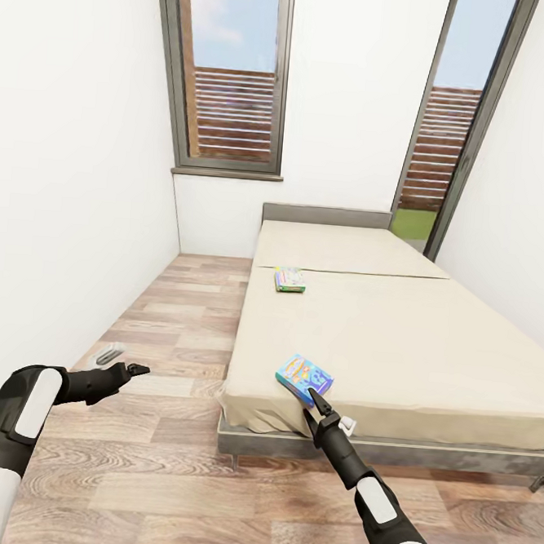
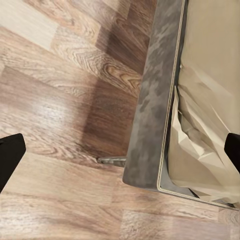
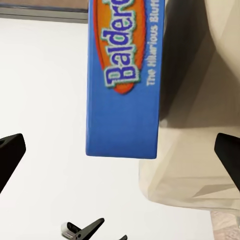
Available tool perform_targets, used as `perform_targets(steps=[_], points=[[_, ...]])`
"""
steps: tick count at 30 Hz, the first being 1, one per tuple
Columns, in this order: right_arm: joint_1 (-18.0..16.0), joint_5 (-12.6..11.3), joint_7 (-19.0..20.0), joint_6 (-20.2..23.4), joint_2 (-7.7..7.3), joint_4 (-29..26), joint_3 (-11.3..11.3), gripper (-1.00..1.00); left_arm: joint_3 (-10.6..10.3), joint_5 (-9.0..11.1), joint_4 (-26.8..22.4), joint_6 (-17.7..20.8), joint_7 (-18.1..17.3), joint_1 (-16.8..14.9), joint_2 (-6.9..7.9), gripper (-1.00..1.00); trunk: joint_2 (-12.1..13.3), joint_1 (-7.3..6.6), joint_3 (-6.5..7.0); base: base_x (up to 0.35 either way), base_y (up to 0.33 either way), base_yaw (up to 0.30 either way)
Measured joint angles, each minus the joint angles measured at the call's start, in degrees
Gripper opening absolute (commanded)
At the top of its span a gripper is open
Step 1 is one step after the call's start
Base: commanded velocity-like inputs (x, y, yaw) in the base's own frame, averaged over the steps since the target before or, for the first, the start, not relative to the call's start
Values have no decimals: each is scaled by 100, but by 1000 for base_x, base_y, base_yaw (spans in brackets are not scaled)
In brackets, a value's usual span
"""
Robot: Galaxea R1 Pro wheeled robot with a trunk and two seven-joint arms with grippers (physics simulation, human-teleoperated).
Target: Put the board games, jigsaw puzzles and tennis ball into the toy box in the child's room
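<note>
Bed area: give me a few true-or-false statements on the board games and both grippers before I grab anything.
1. Two board games lie on the bed. True: a blue one near the foot corner, another farther up.
2. The right gripper is shut on the blue board game. False: its jaws are open, just short of the box.
3. The left gripper hovers over the wood floor. True.
4. The left gripper holds a game. False: it is open and empty.

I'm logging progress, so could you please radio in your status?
Right gripper open at blue board game on bed corner. Left gripper open, over floor. Second game mid-bed. Nothing blocking.
</note>
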Motion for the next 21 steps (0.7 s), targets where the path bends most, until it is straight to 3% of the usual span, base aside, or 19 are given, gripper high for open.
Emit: perform_targets(steps=[21], points=[[18,38,-18,28,-4,3,20,100,-2,0,0,0,0,0,0,100,0,0,0,12,0,0]])
